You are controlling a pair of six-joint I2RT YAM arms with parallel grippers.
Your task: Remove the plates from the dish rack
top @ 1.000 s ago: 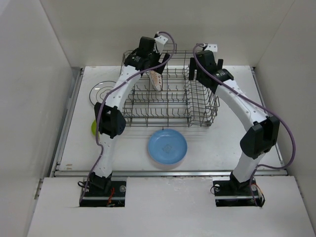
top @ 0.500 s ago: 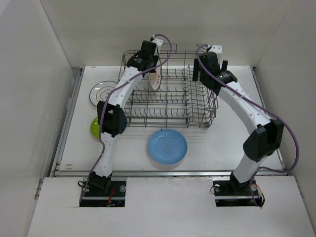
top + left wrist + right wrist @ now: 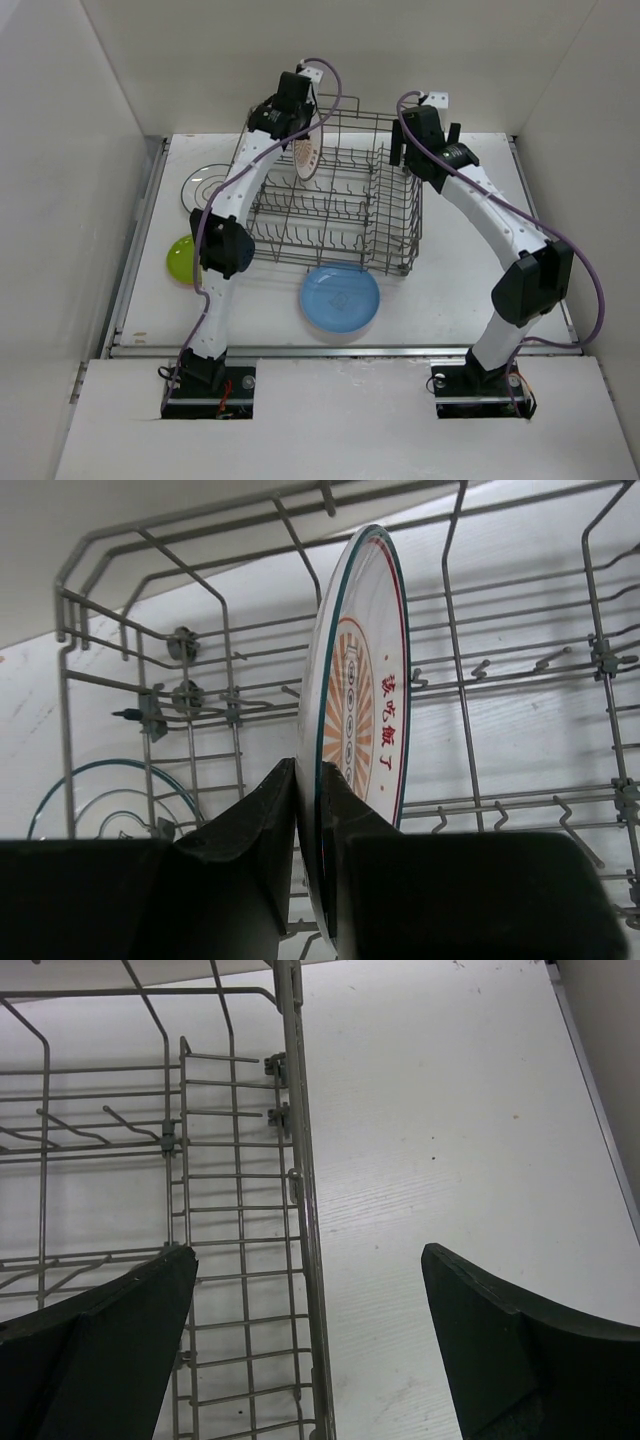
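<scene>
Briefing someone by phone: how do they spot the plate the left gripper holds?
Find the wire dish rack at the back of the table. At its far left corner the left gripper pinches a white plate on edge. Only it shows an orange sunburst; the other plates lie flat outside it.

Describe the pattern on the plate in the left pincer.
Round white plate: teal rim line, orange sunburst rays, red characters. Clearest in left wrist view.

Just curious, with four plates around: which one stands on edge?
The white plate with orange sunburst, in the dish rack, pinched in the jaws of the left gripper. The other three lie flat on the table.
</scene>
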